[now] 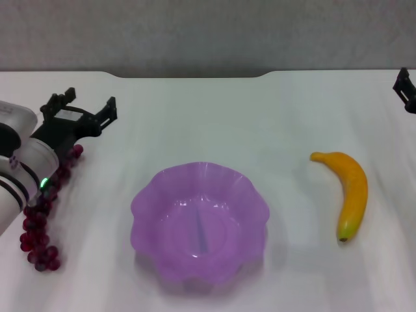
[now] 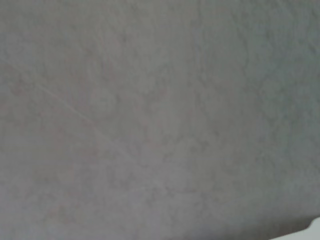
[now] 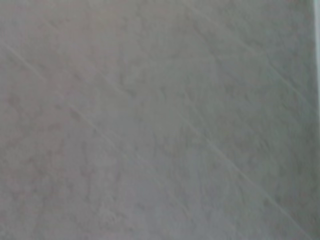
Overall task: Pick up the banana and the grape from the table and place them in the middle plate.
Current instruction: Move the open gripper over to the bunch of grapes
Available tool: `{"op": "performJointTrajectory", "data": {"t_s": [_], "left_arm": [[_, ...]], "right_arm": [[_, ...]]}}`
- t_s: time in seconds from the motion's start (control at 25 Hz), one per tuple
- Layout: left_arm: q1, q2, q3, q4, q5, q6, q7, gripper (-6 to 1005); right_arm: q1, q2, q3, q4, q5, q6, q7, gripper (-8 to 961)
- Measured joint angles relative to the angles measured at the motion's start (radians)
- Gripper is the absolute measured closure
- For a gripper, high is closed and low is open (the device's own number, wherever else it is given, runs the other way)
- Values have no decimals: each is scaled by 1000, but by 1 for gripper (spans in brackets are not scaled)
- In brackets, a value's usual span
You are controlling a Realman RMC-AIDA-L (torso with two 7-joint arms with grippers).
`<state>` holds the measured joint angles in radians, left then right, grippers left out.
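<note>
The grape [image 1: 40,224], a long dark red-purple bunch, lies on the white table [image 1: 214,117] at the far left, partly hidden under my left arm. My left gripper [image 1: 90,102] is open and empty, just beyond the bunch's far end. The middle plate [image 1: 151,195], translucent purple with a scalloped rim, sits empty at the centre front. The banana [image 1: 351,188], yellow-orange with a greenish tip, lies to the right of the plate. My right gripper [image 1: 406,88] shows only partly at the far right edge, well behind the banana. Both wrist views show only a plain grey surface.
The table's dark notched back edge [image 1: 195,73] runs across the far side, with a grey wall behind it. White tabletop lies between the plate and each fruit.
</note>
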<state>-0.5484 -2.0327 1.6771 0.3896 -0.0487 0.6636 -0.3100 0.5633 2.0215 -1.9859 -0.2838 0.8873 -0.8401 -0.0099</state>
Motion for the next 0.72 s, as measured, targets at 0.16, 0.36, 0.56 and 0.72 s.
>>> {"op": "performJointTrajectory", "data": {"t_s": [0.16, 0.36, 0.56, 0.72], "left_arm": [[11, 0, -45, -5, -1, 4, 13, 117], [15, -1, -62, -22, -12, 25, 17, 118], [13, -1, -62, -28, -12, 28, 16, 119], [13, 0, -62, -28, -13, 28, 20, 119]], "right_arm": [[28, -4, 1, 6, 59, 60, -2, 64], [20, -3, -13, 5, 56, -1, -11, 62], [-4, -2, -17, 1, 56, -60, -11, 63], [-15, 0, -25, -6, 56, -84, -8, 63]]}}
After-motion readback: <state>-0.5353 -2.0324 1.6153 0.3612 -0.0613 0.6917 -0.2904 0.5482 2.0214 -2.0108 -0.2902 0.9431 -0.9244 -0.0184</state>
